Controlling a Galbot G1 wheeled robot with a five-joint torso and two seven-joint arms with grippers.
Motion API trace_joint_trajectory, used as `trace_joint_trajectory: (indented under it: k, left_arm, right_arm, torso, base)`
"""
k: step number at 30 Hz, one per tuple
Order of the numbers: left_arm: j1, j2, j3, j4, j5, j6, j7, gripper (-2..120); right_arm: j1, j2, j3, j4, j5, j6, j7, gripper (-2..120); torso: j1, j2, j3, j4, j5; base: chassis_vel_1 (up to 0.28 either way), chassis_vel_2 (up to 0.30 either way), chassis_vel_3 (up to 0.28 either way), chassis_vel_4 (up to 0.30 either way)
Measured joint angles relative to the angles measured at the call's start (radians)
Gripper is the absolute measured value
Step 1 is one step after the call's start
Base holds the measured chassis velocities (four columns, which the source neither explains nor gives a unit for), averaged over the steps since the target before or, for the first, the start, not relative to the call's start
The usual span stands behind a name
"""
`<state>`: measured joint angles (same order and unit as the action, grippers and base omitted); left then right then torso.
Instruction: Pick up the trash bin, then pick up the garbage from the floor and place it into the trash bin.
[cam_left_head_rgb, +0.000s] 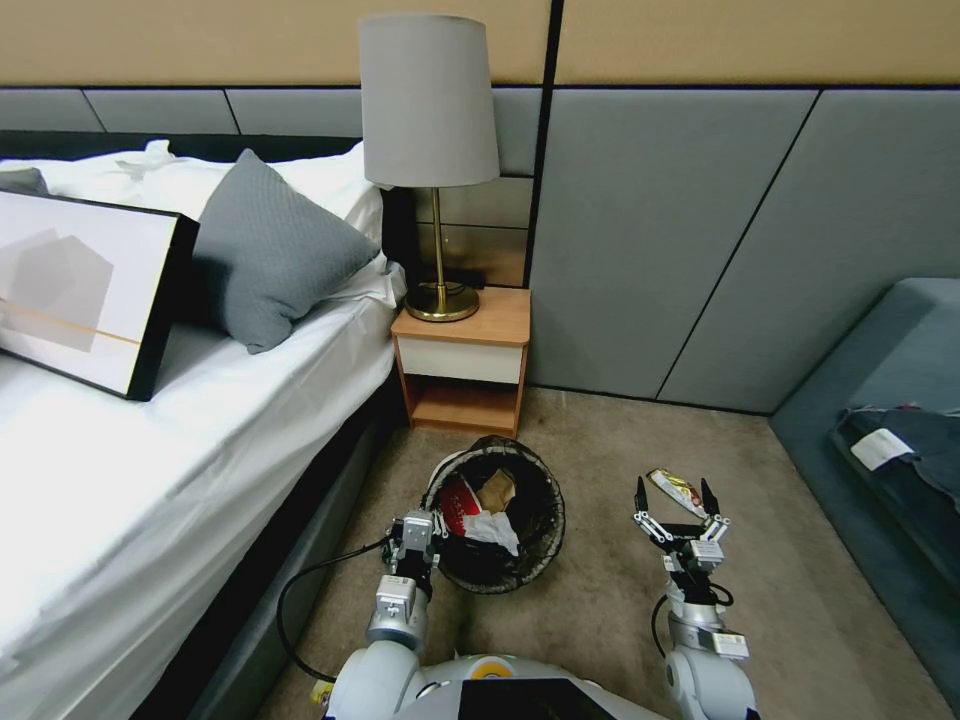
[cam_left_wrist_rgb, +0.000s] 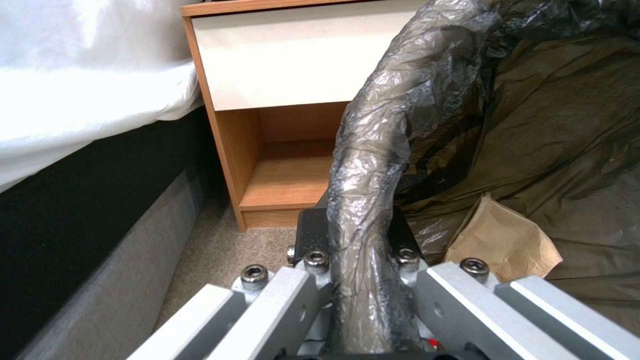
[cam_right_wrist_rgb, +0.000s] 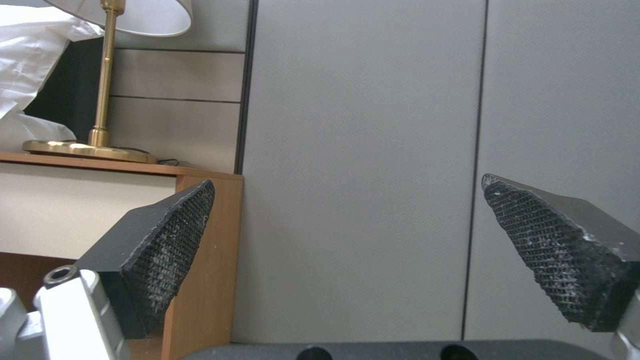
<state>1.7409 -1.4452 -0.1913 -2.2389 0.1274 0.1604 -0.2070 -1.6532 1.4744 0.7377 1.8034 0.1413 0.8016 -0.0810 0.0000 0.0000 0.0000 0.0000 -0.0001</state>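
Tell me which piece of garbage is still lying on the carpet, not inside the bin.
The yellow snack wrapper, on the carpet between the open right gripper's fingertips. The red-and-white wrapper, white tissue and tan paper lie inside the trash bin.

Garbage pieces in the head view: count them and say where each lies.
4: a red-and-white wrapper, tan paper and white tissue inside the trash bin; a snack wrapper on the carpet. More may be buried.

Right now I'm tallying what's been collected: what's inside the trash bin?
Inside the trash bin: a red-and-white wrapper, a white tissue wad and a tan paper piece. Anything beneath them is covered.
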Motion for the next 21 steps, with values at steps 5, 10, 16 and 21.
trace_joint_trajectory:
  k: [5, 10, 16, 21]
  left_arm:
    - [0.001, 0.0, 0.002, -0.002, 0.002, 0.0, 0.0, 0]
    - [0.004, -0.001, 0.005, -0.003, 0.007, 0.0, 0.001, 0]
    - [0.004, -0.002, 0.005, -0.004, 0.008, 0.0, 0.003, 0]
    - [0.002, -0.002, 0.004, -0.003, 0.007, 0.0, 0.003, 0]
  right_arm:
    - [-0.001, -0.004, 0.002, 0.0, 0.0, 0.0, -0.001, 100]
    - [-0.001, -0.006, 0.003, 0.003, 0.004, -0.001, -0.001, 100]
    - [0.0, -0.005, 0.003, 0.003, 0.007, -0.002, -0.002, 100]
    - [0.006, -0.006, 0.008, -0.002, 0.019, 0.004, -0.021, 100]
  torso:
    - [0.0, 0.0, 0.0, 0.0, 0.0]
    - [0.0, 0.0, 0.0, -0.0001, 0.0001]
    - [0.0, 0.0, 0.0, 0.0, 0.0001]
    - [0.0, 0.0, 0.0, 0.0, 0.0001]
  base:
    - [-0.049, 0.042, 0.063, -0.063]
    - [-0.063, 0.048, 0.056, -0.057]
    - [-0.05, 0.062, 0.065, -0.046]
    - [-0.057, 0.058, 0.064, -0.06]
